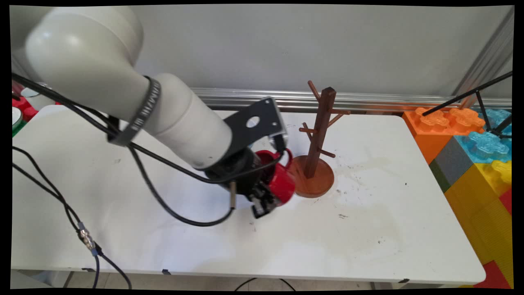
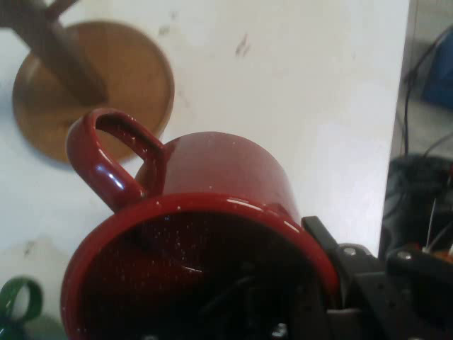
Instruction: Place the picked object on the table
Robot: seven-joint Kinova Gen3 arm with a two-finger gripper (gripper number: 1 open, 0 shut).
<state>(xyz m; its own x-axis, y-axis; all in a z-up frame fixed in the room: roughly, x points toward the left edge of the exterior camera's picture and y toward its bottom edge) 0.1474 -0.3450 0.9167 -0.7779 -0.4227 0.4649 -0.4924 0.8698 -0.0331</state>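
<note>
Gripping a red mug beside a wooden mug tree

A red mug (image 1: 282, 184) is shown held by the black gripper (image 1: 264, 198), whose fingers are pinched on the mug's rim, one finger inside the cup and one outside. The mug is tilted, its handle (image 2: 106, 159) turned toward the round base of the wooden mug tree (image 1: 315, 164). Mug and base lie just beside each other; whether they touch cannot be told. The mug is located near the middle of the white table (image 1: 368, 229). The tree's post stands upright with bare pegs. In the hand view, part of a green mug (image 2: 18, 308) is seen at the lower left edge. Large coloured toy blocks (image 1: 470, 143) are stacked off the table's right end
</note>
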